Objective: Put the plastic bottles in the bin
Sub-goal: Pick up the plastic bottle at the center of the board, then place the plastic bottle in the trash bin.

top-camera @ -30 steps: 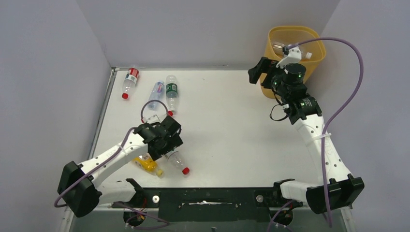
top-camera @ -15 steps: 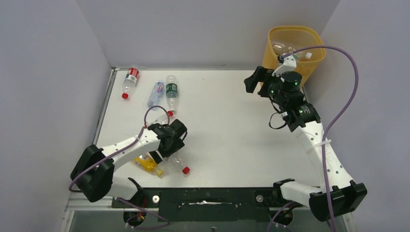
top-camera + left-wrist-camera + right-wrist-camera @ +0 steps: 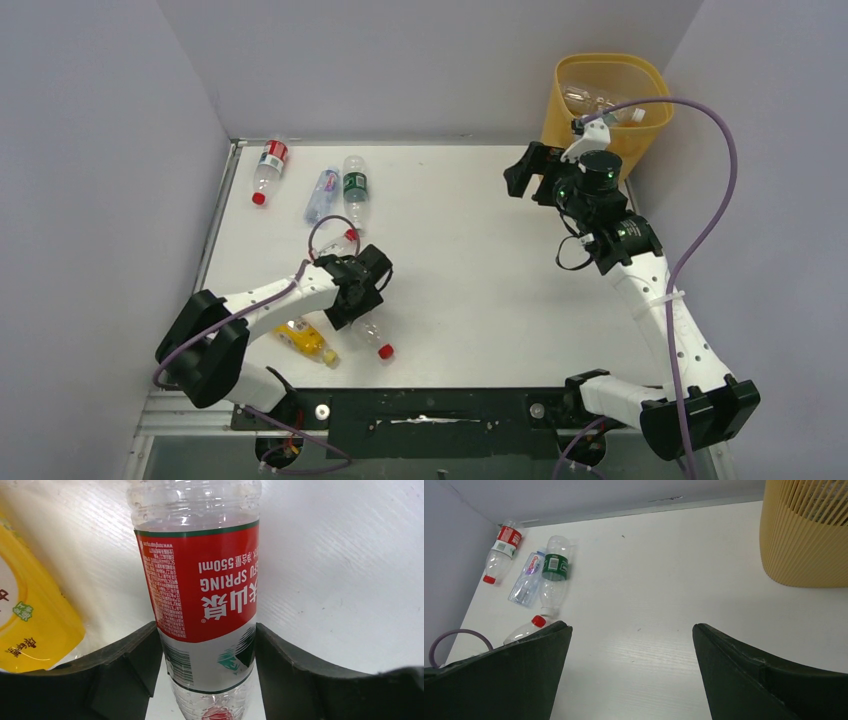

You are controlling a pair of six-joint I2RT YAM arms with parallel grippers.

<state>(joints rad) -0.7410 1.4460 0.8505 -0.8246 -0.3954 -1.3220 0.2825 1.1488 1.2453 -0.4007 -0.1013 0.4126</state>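
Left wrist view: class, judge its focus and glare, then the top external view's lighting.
Left wrist view: the clear plastic bottle with the red label is sharp, its print readable, with white glare on its bare ribbed body. Top external view: soft, even light, only faint shadows.

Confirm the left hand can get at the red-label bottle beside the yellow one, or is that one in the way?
Probably yes: the left hand has a finger against each side of the red-label bottle, with nothing between. The yellow bottle lies beside it, outside the hand.
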